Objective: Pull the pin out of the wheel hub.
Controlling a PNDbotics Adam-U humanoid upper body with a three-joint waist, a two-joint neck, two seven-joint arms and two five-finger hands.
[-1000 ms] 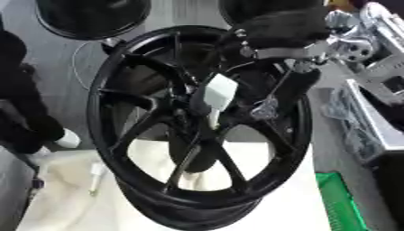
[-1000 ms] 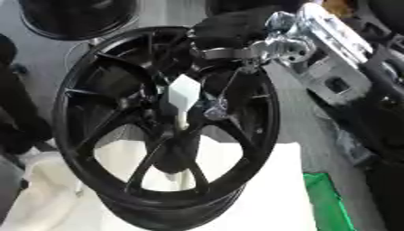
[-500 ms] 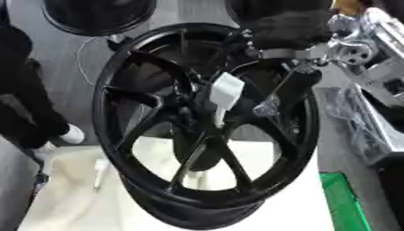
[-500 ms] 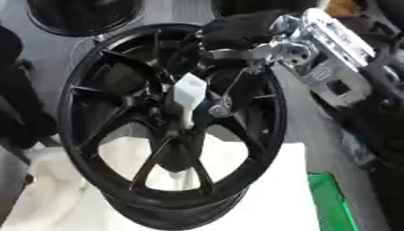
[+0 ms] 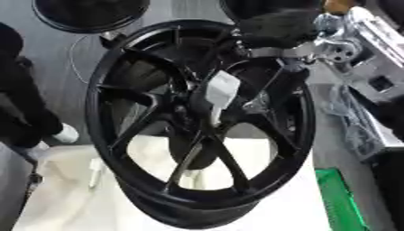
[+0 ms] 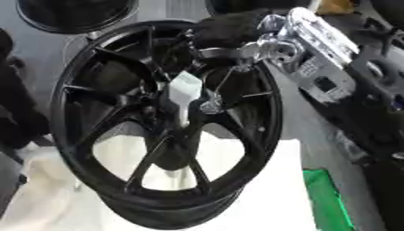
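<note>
Lying flat on a white cloth (image 5: pixel 260 198) on the table, the black wheel (image 5: pixel 201 126) faced the camera, with a green bin (image 5: pixel 343 198) at near right. At its hub sat a pale pin (image 6: pixel 185 90), long axis roughly vertical. Just beyond and right, the right hand (image 6: pixel 229 31) reached over the rim; whether its fingers were curled could not be told. No left hand showed.

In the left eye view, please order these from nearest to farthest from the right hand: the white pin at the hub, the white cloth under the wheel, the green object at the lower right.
From the right hand, at the wheel's upper rim:
1. White pin, at the hub, just below the hand.
2. White cloth, under the wheel, lower left.
3. Green object, bottom right corner.
The last two are nearly equal, so their order is uncertain.
</note>
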